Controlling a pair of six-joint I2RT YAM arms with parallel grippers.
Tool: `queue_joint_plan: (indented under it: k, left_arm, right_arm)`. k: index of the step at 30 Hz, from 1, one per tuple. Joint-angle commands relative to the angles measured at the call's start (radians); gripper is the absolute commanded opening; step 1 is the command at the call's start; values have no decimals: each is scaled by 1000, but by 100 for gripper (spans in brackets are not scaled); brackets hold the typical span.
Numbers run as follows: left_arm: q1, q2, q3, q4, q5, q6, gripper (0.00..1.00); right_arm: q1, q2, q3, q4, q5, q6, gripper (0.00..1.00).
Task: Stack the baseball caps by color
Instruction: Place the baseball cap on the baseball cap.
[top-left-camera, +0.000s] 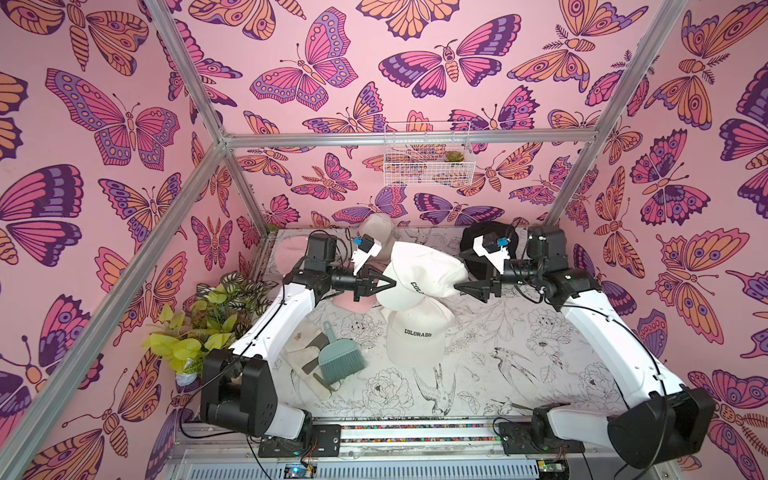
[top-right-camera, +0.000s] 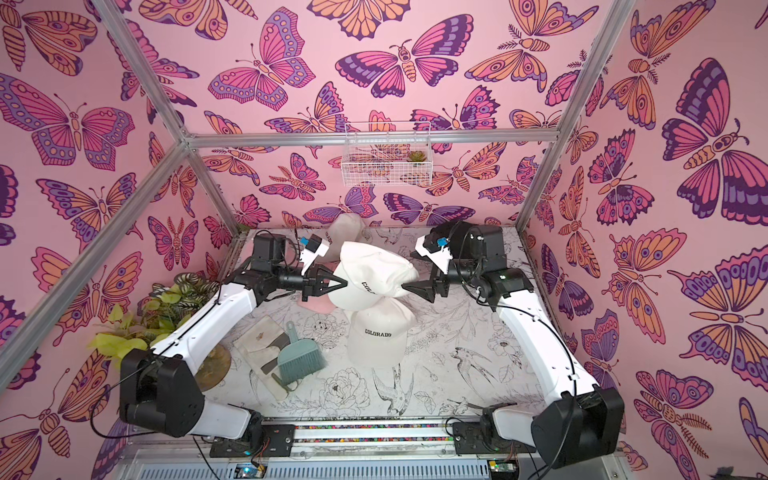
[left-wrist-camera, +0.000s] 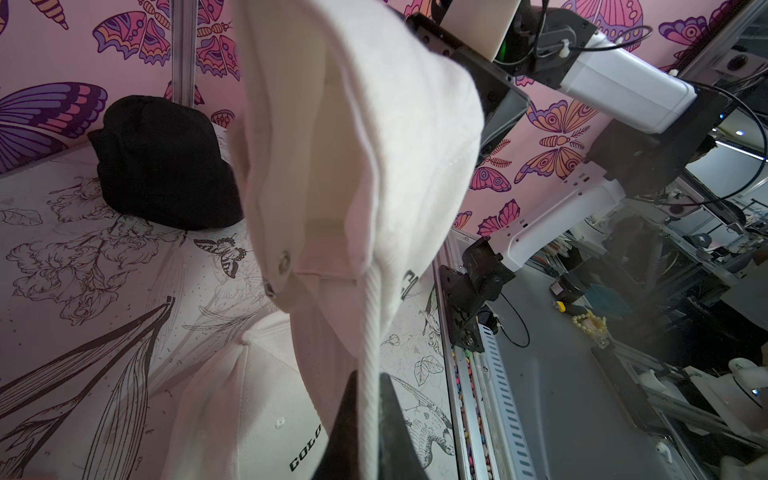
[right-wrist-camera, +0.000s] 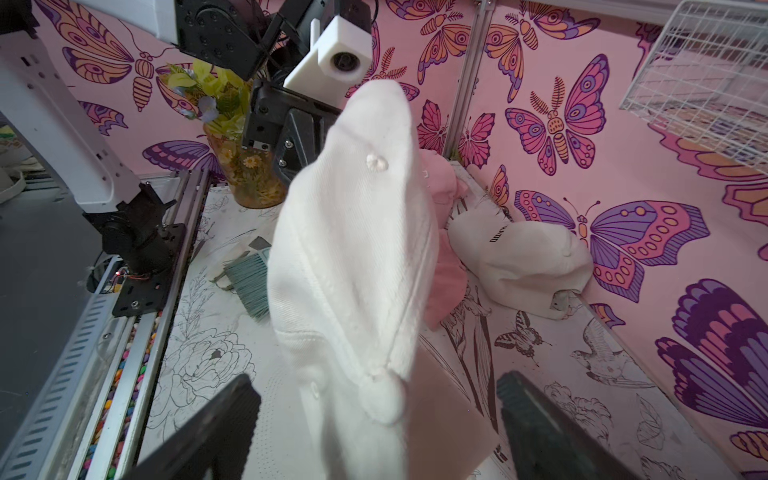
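Observation:
A cream "COLORADO" cap (top-left-camera: 419, 274) hangs in the air at mid-table in both top views. My left gripper (left-wrist-camera: 368, 378) is shut on its brim edge. My right gripper (right-wrist-camera: 376, 386) is open, and its fingers (right-wrist-camera: 232, 399) stand wide on either side of the cap's crown (right-wrist-camera: 353, 249) without touching it. Below it, a second cream cap (top-left-camera: 417, 336) lies on the table. A third cream cap (right-wrist-camera: 519, 257) rests against the back wall. Pink caps (top-left-camera: 353, 303) lie behind my left arm. A black cap (left-wrist-camera: 162, 166) sits at the back right.
A teal hand brush (top-left-camera: 340, 361) lies on a pale cloth (top-left-camera: 301, 353) at the front left. A leafy plant (top-left-camera: 208, 320) stands at the left edge. A white wire basket (top-left-camera: 428, 153) hangs on the back wall.

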Motion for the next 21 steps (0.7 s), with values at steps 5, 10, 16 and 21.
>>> queue_joint_plan:
  k: [5, 10, 16, 21]
  left_arm:
    - [4, 6, 13, -35, 51, 43, 0]
    - [4, 4, 14, -51, 15, 67, 0]
    - [5, 24, 40, -90, -40, 106, 0]
    - [4, 46, 46, -97, -73, 112, 0]
  right_arm:
    - [76, 51, 68, -94, -12, -120, 84]
    - [117, 83, 77, -34, -22, -73, 79]
    - [143, 93, 101, -14, 3, -25, 65]
    - [168, 95, 124, -89, 12, -50, 53]
